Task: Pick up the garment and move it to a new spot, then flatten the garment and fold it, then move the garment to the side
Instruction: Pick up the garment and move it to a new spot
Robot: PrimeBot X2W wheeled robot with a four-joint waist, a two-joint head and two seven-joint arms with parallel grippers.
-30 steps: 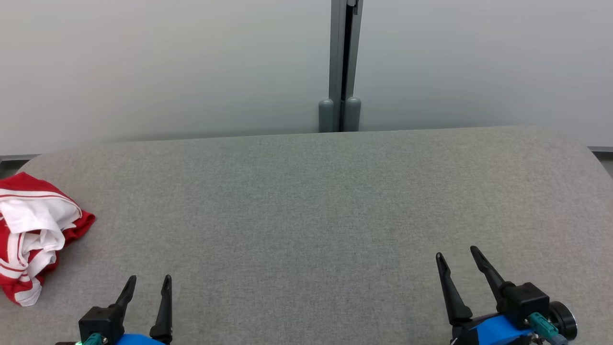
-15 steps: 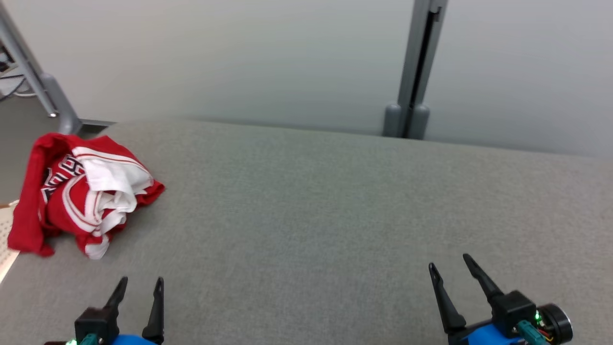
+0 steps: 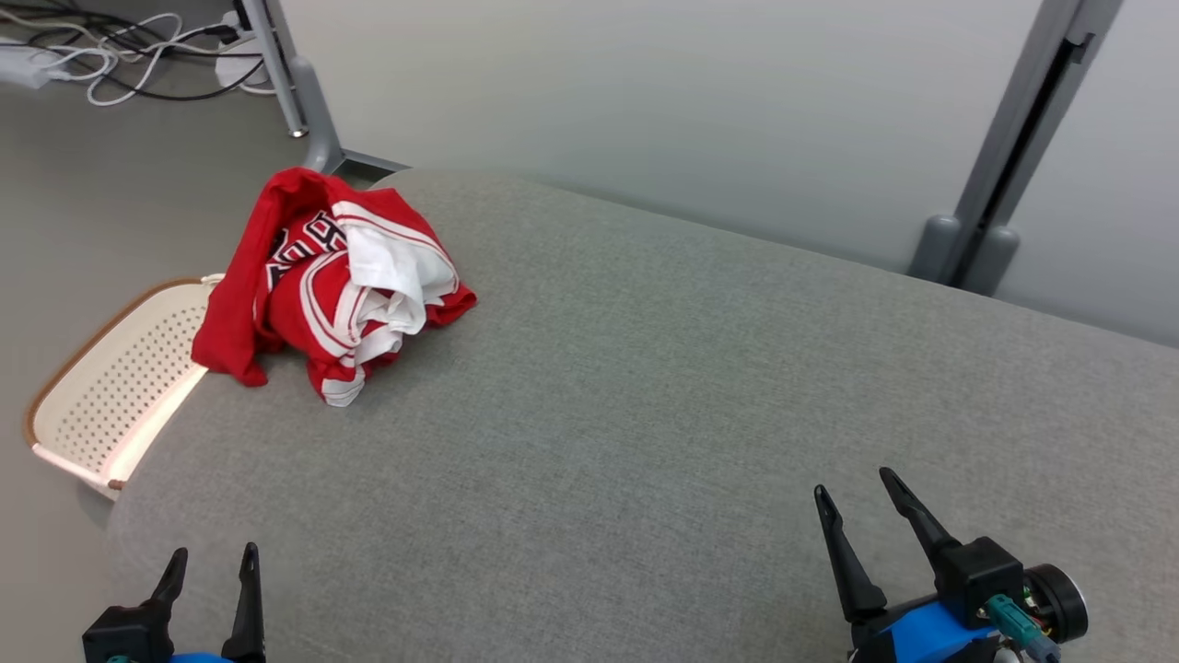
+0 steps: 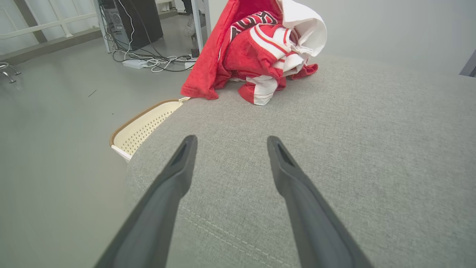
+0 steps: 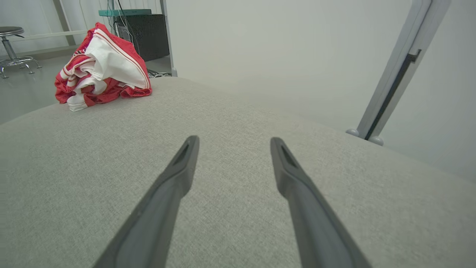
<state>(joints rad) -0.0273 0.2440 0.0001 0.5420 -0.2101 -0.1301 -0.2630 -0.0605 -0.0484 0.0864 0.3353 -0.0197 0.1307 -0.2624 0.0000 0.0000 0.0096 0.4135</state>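
Your left gripper (image 3: 215, 551) and right gripper (image 3: 852, 482) stand spread and empty, the crumpled garment (image 3: 313, 304) well beyond the left.

open: grey padded table (image 3: 645, 414) right of red-and-white jersey (image 3: 313, 304) | blocked: perforated basket (image 3: 101, 396) just left of it; partition wall (image 3: 645, 110) behind it

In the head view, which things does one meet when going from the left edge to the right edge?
basket → garment → right gripper
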